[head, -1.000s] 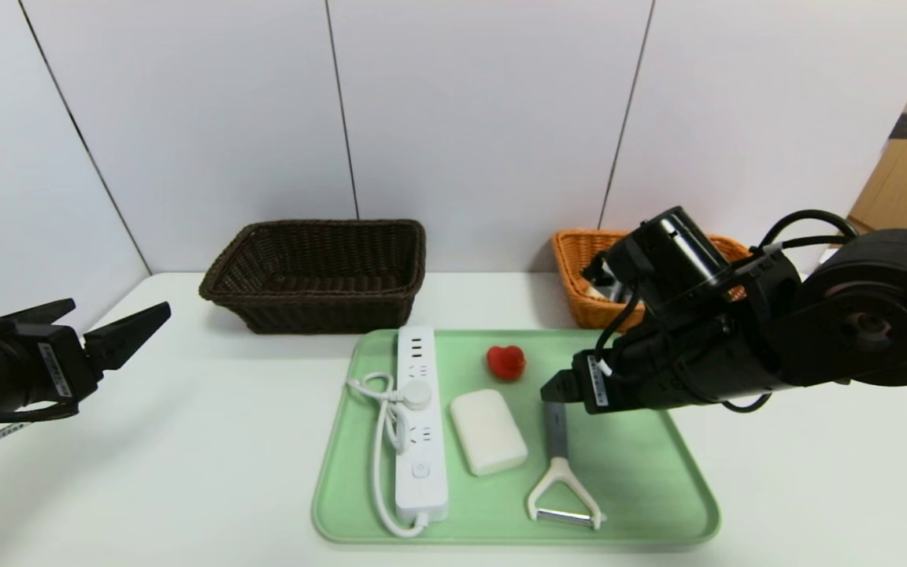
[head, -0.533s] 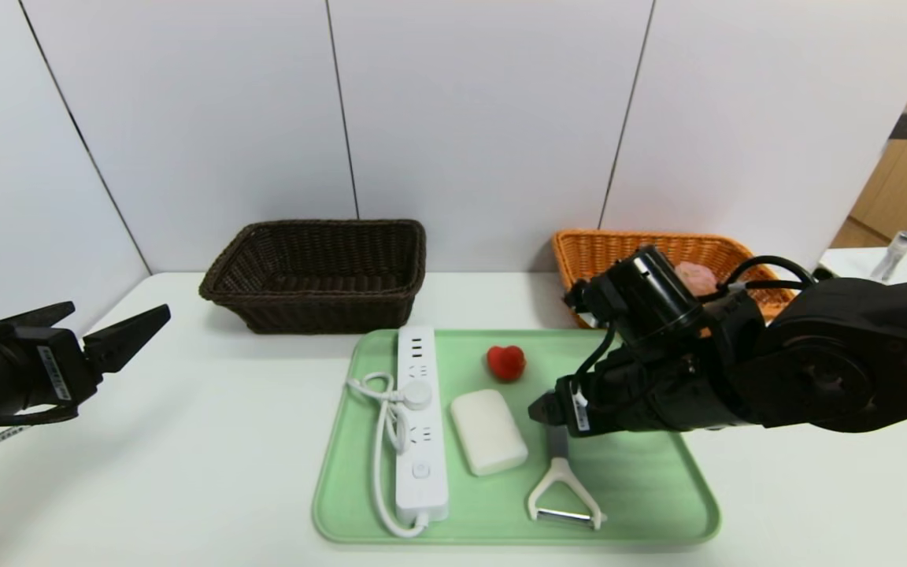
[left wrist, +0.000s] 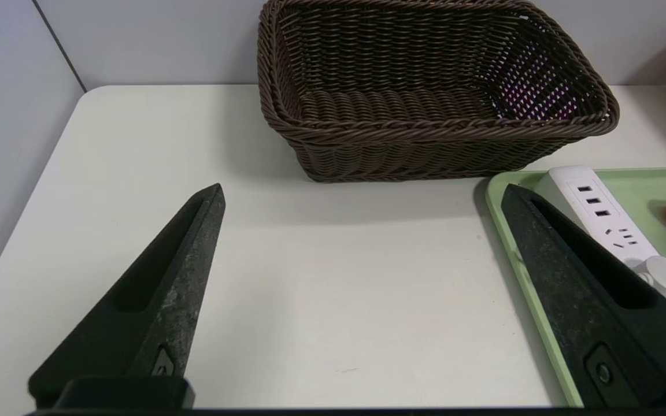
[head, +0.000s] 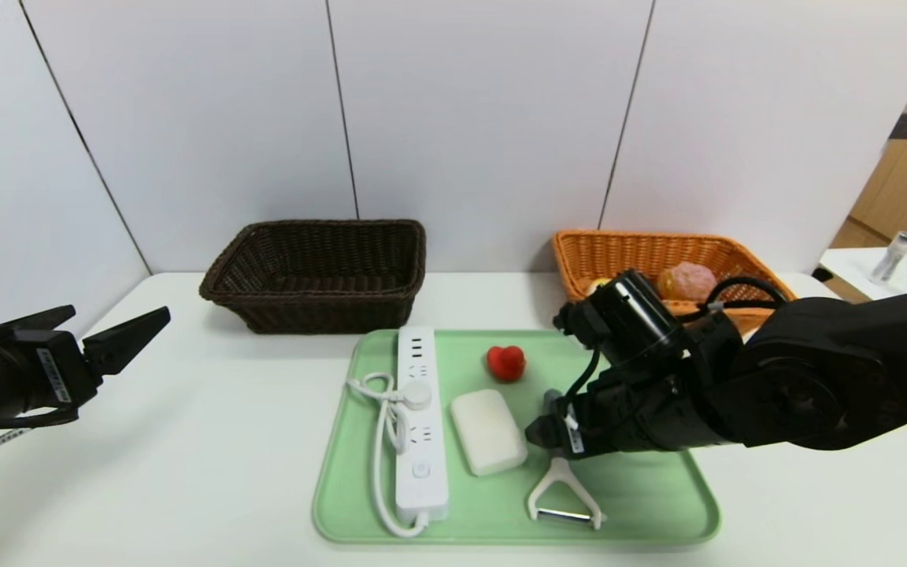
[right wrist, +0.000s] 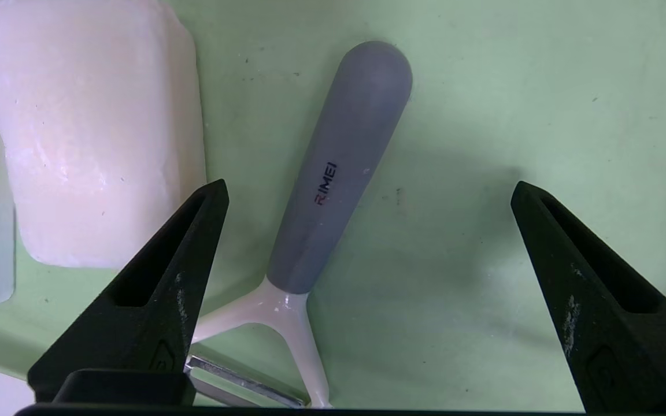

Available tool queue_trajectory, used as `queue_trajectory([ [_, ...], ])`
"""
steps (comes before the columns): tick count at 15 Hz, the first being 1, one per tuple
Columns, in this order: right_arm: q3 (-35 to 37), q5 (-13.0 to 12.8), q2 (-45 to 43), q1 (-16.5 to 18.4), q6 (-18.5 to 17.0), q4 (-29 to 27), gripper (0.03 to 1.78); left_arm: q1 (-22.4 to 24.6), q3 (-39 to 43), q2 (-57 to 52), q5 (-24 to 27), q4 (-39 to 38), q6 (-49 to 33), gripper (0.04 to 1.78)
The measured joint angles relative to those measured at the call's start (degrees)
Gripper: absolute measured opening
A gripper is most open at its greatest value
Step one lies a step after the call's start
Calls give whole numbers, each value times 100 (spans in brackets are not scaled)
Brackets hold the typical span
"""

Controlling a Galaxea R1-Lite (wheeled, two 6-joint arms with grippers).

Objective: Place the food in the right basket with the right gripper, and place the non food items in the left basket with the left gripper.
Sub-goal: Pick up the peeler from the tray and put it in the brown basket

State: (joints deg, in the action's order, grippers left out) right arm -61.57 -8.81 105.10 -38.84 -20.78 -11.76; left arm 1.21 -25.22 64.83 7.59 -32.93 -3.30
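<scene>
Lowered and drawn back from the right basket [head: 670, 272] over the last second, the right gripper [head: 542, 431] is now held just above the green tray [head: 642, 504], and the food [head: 686, 281] inside the orange wicker, hidden before by the arm, is uncovered. Its jaws are spread wide and nothing is held. Between them the peeler [right wrist: 341, 179] is seen: the smooth grey rounded handle lies closer to one pointed black finger [right wrist: 159, 289] than to the other, with the white Y-fork and metal blade under that same finger. The soap bar [right wrist: 93, 133] (a waxy white block with rounded corners) lies just beside the handle, outside the jaws.

At the left edge of the surface [head: 186, 441] the left gripper [head: 107, 335] is parked, jaws wide apart and empty, pointed toward the left basket [left wrist: 425, 110], a dark brown tight weave with flared sides. On the tray the glossy white power strip [head: 420, 425] with its looped cord and the small red heart-shaped object [head: 505, 361] are also laid, apart from each other.
</scene>
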Motion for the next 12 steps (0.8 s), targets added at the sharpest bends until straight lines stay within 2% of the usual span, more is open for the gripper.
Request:
queue_trajectory([
  [4, 312, -63, 74, -51, 150, 575, 169, 0, 43, -33, -5, 0, -7, 169],
  [5, 395, -102, 94, -60, 188, 717, 161, 0, 43, -37, -5, 0, -9, 169],
  [6, 444, -140, 113, -63, 199, 786, 143, 0, 43, -41, -5, 0, -11, 169],
  [9, 472, -138, 140, -79, 183, 778, 105, 0, 43, -61, 0, -1, -9, 169],
  [12, 480, -132, 138, -84, 190, 755, 80, -2, 43, -69, 0, 0, -9, 169],
])
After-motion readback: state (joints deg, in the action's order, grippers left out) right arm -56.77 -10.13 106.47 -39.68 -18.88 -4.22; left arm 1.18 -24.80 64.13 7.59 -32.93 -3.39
